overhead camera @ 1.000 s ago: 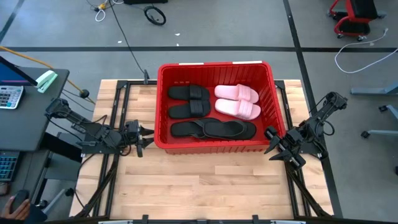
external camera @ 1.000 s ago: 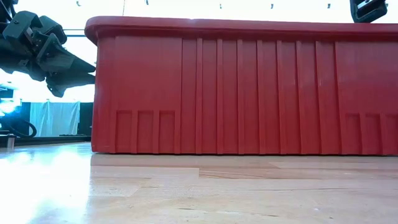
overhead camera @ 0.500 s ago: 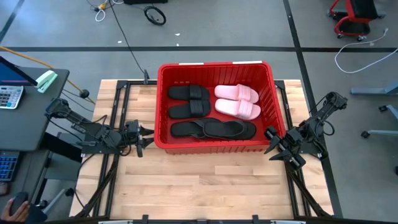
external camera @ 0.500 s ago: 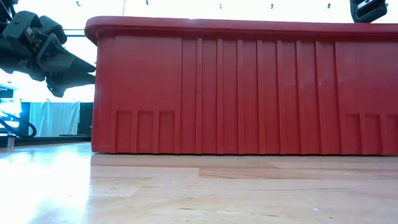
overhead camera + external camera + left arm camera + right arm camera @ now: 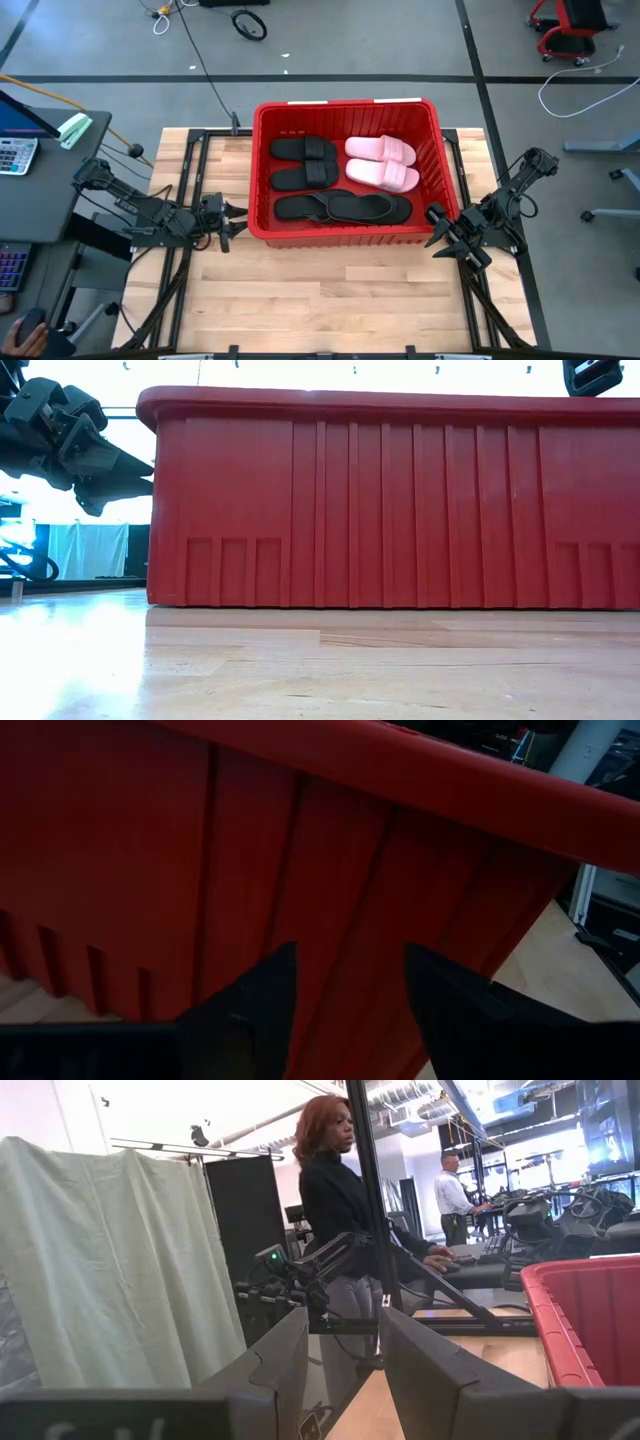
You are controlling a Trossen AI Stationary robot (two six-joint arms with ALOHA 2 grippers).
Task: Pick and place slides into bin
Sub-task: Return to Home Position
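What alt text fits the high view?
A red bin on a wooden table holds black slides left, pink slides right, and flip-flops across the lower edge. The left gripper and right gripper hang open outside the bin's lower corners, empty.

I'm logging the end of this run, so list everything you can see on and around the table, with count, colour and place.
bin: one, red, far half of the table
black wide-strap slides: two, black, side by side in the bin's far left
pink wide-strap slides: two, pale pink, side by side in the bin's far right
black flip-flops: two, black, along the bin's near wall
table: one, light wood
calculator: one, pale, on the desk left of the table
people: two, one in black, one in a white shirt, in the room beyond
left gripper: one, dark, open, by the bin's left wall
right gripper: one, dark, open, by the bin's right wall
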